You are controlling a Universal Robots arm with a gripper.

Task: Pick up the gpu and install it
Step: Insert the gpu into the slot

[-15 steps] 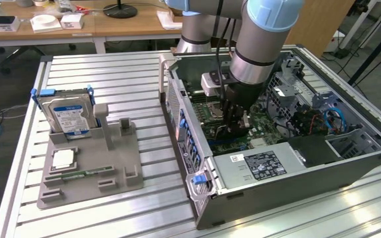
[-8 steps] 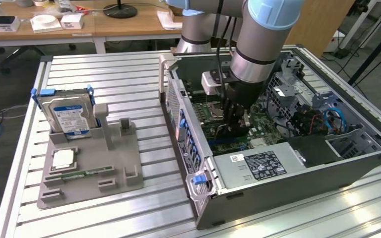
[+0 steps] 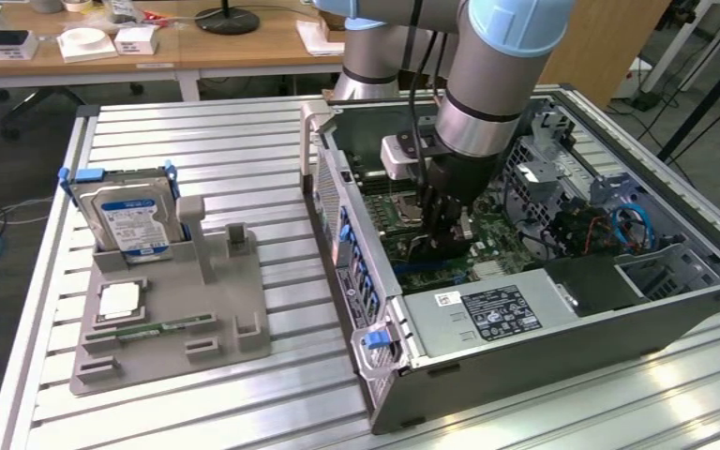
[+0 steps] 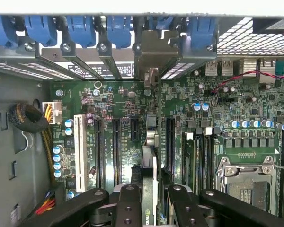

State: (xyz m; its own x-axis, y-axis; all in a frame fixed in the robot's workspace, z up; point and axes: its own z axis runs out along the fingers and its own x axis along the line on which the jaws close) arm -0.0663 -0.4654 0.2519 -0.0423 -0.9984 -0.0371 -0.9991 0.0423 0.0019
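My gripper [image 3: 442, 223] reaches down into the open computer case [image 3: 523, 375], over the green motherboard [image 4: 109, 104]. It is shut on the gpu [image 4: 150, 142], which I see edge-on between the black fingers [image 4: 128, 203] in the wrist view. The card stands upright above the expansion slots [image 4: 116, 142], and its silver end bracket [image 4: 149, 71] lies against the case's rear slot openings. In the exterior view the gpu [image 3: 430, 249] is a dark shape under the fingers, low over the board. I cannot tell whether its connector edge sits in a slot.
A grey fixture tray [image 3: 229, 309] on the slatted table, at the exterior view's left, holds a blue-labelled hard drive [image 3: 128, 220], a green memory stick [image 3: 147, 330] and a small silver chip [image 3: 120, 300]. Inside the case are blue slot clips [image 4: 118, 28], a CPU socket [image 4: 246, 175] and a power supply [image 3: 491, 309].
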